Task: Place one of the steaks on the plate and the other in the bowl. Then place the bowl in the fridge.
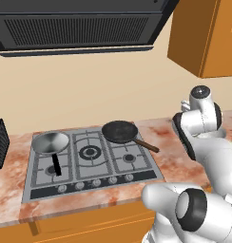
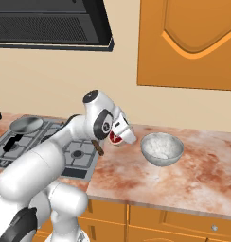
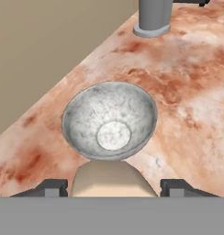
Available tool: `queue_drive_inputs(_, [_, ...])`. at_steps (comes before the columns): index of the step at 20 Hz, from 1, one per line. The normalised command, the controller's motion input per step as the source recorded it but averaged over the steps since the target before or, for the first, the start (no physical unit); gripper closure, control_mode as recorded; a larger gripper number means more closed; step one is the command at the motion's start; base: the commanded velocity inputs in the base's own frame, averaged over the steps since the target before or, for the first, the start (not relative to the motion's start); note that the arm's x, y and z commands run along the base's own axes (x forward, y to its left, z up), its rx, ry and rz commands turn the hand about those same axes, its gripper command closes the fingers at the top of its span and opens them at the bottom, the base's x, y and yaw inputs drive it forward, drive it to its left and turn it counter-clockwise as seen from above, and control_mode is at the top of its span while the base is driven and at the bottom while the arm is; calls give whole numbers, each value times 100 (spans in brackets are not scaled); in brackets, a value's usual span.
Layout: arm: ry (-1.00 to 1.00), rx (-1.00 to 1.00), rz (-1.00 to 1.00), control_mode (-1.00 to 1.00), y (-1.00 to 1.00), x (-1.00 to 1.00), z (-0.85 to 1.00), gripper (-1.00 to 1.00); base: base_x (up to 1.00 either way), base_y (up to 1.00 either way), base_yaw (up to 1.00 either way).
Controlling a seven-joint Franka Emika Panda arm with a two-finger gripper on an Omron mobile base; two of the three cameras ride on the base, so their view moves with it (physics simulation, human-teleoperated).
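Glossy white arm (image 2: 51, 156), dark joints

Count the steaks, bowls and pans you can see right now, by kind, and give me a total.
Steaks: 1, the steak
Bowls: 1, the bowl
Pans: 2, the silver pan and the black frying pan
Total: 4

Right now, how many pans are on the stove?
2: a silver pan on the left rear burner and a black frying pan at the back right. Nothing suggests more are hidden.
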Motion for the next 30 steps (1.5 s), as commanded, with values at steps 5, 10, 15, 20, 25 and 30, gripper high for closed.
queue_drive_inputs(5, [17,-6,16,-100,-58,7,-7,100,0,0,0])
queue_drive_inputs(10, [12,8,6,-100,-53,35,2,100,0,0,0])
queue_drive_inputs(15, [17,0,2,-100,-11,27,-3,100,0,0,0])
queue_drive_inputs(20, [2,0,10,-100,-10,11,-26,100,0,0,0])
queue_drive_inputs(25, [0,0,13,-100,-19,2,-31,100,0,0,0])
queue_drive_inputs(30, [6,0,8,-100,-23,31,0,100,0,0,0])
